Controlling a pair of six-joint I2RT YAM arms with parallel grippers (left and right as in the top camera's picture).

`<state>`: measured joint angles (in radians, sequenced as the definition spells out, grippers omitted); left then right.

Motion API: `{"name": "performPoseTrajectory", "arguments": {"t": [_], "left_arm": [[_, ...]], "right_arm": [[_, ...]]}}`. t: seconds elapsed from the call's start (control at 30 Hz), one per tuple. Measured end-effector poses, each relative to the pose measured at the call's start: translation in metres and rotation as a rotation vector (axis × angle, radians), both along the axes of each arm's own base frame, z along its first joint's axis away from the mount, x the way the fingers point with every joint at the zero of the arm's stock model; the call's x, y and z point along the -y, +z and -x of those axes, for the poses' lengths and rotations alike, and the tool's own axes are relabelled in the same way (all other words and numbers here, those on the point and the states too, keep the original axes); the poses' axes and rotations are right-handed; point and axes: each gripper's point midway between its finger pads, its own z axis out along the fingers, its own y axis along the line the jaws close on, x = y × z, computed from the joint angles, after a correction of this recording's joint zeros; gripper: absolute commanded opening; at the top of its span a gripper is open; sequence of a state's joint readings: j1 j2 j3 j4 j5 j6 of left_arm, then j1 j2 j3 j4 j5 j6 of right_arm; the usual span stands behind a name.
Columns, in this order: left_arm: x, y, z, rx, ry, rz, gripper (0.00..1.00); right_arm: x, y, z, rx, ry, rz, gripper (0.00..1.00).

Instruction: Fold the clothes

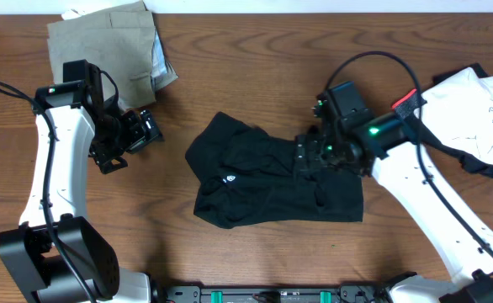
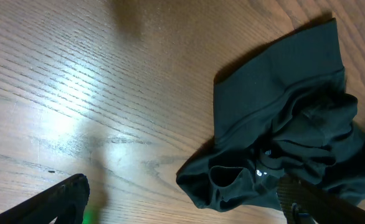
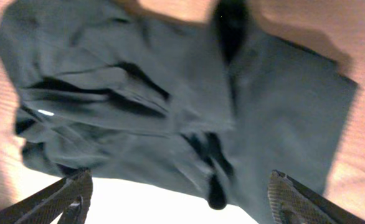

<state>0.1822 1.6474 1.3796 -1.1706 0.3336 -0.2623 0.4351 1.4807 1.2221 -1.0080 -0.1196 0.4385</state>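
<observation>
I had the black garment [image 1: 272, 181] lying crumpled at the middle of the wooden tabletop [image 1: 255, 67], bunched into soft folds on its left part and flatter toward its right, near corner. From overhead I could see what neither wrist camera caught: an olive cloth [image 1: 103, 42] folded flat at the far left corner, and a white cloth [image 1: 469, 114] heaped on something dark at the far right edge.

My left hand [image 1: 141, 130] hung over bare wood, well to the left of the black garment. Its wrist view showed its dark fingers [image 2: 61, 198] spread wide with nothing between them. It also showed the wood grain with a bright glare, and the garment's smooth hem band.

My right hand [image 1: 307, 156] sat over the garment's right part. Its wrist view showed both textured fingertips [image 3: 301, 199] set far apart and empty. The cloth filled that view, matte and creased, though the picture was blurred.

A small white logo [image 1: 226, 178] showed on the garment's left part, and both wrist views picked it up too.
</observation>
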Motion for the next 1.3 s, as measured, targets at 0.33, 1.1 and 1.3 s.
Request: {"name": "performPoseTrajectory", "arguments": {"t": [0.33, 1.1, 1.3], "left_arm": [[0.000, 0.000, 0.000, 0.000, 0.000, 0.000, 0.98], [0.000, 0.000, 0.000, -0.001, 0.000, 0.000, 0.98], [0.000, 0.000, 0.000, -0.001, 0.000, 0.000, 0.98]], "right_arm": [[0.001, -0.056, 0.016, -0.102, 0.027, 0.004, 0.86], [-0.051, -0.095, 0.062, -0.178, 0.166, -0.171, 0.18], [-0.078, -0.089, 0.071, -0.167, 0.230, -0.228, 0.01]]}}
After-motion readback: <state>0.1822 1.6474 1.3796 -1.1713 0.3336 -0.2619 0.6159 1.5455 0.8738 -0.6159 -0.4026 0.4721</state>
